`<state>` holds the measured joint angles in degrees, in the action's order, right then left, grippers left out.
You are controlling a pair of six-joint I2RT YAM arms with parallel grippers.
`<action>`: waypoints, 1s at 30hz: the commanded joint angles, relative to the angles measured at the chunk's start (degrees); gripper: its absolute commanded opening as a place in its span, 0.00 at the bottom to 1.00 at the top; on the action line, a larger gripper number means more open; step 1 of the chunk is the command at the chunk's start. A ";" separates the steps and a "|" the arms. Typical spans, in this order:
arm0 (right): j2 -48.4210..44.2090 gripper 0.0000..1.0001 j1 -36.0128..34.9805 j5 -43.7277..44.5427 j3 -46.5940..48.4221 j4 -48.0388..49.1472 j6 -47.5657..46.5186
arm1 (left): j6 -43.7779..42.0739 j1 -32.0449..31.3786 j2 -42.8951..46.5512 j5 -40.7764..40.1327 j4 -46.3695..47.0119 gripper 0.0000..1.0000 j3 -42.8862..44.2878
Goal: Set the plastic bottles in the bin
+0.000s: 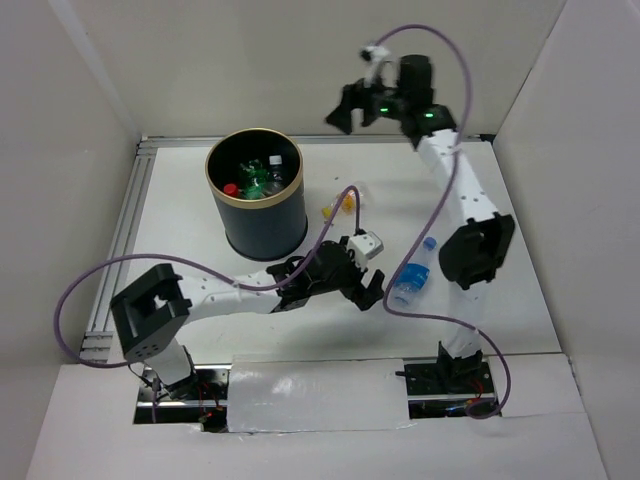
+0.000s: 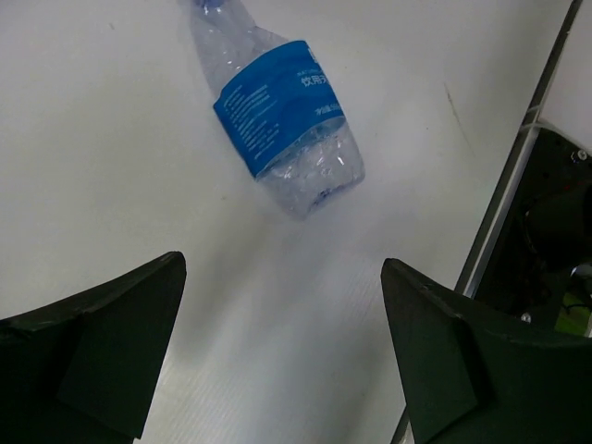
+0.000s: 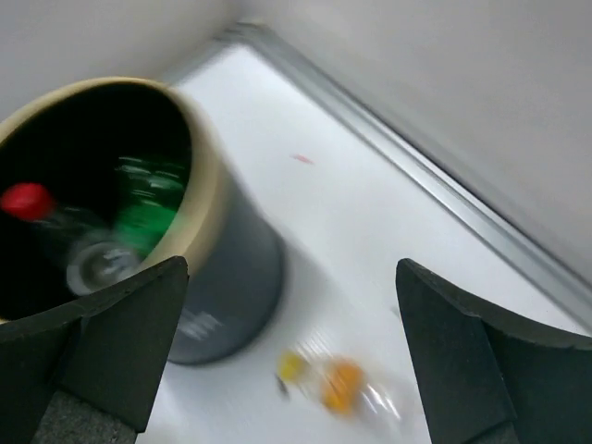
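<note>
The bin (image 1: 265, 225) stands upright at the back left, dark with a gold rim (image 3: 208, 185). Inside it lie a red-capped bottle (image 3: 28, 200) and a green bottle (image 3: 146, 211). A clear, crushed bottle with a blue label (image 2: 277, 109) lies on the white table (image 1: 412, 276), just ahead of my left gripper (image 2: 282, 268). That gripper (image 1: 375, 283) hangs low, open and empty. A small yellow-labelled bottle (image 1: 340, 207) lies right of the bin; it is blurred in the right wrist view (image 3: 338, 384). My right gripper (image 3: 291, 268) is raised high at the back (image 1: 350, 112), open and empty.
White walls close in the table on three sides. A metal rail (image 1: 125, 230) runs along the left edge and another along the back (image 3: 416, 176). The right arm's base and black bracket (image 2: 555, 231) stand close beside the blue-labelled bottle. Purple cables (image 1: 100, 275) loop over both arms.
</note>
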<state>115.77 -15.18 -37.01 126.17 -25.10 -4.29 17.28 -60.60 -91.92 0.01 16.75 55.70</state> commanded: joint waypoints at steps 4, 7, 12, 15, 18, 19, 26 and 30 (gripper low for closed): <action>-17.93 0.49 22.71 -2.17 -15.49 -8.55 1.92 | 4.17 -1.80 -11.51 6.31 7.68 0.99 9.59; -24.52 0.34 32.30 -5.69 -26.56 -12.42 -2.53 | 4.17 -3.91 -16.88 5.71 7.68 0.99 14.95; -35.67 0.67 43.80 -11.76 -45.38 -14.35 -7.56 | 3.46 -7.86 -25.05 -0.43 3.47 0.99 25.13; -39.37 0.75 48.90 -15.88 -51.01 -15.59 -9.67 | 1.97 -10.15 -32.86 -14.91 -7.49 0.99 34.77; -41.23 0.75 53.13 -20.28 -54.44 -16.20 -10.21 | 4.78 -10.77 -39.29 -24.52 -15.25 0.92 39.56; -41.23 0.75 53.93 -21.25 -54.97 -16.73 -10.82 | 4.78 -10.77 -39.30 -26.79 -15.96 0.89 39.05; -40.01 0.74 58.60 -28.81 -56.82 -20.33 -16.62 | 4.78 -10.77 -37.37 -30.42 -16.67 0.39 36.24; -39.39 0.74 58.60 -30.83 -57.35 -22.44 -20.74 | 2.07 -10.77 -29.83 -25.16 -12.55 0.36 31.77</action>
<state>76.31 43.33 -63.05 69.34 -44.05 -19.94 21.04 -71.53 -128.77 -26.17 3.03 90.39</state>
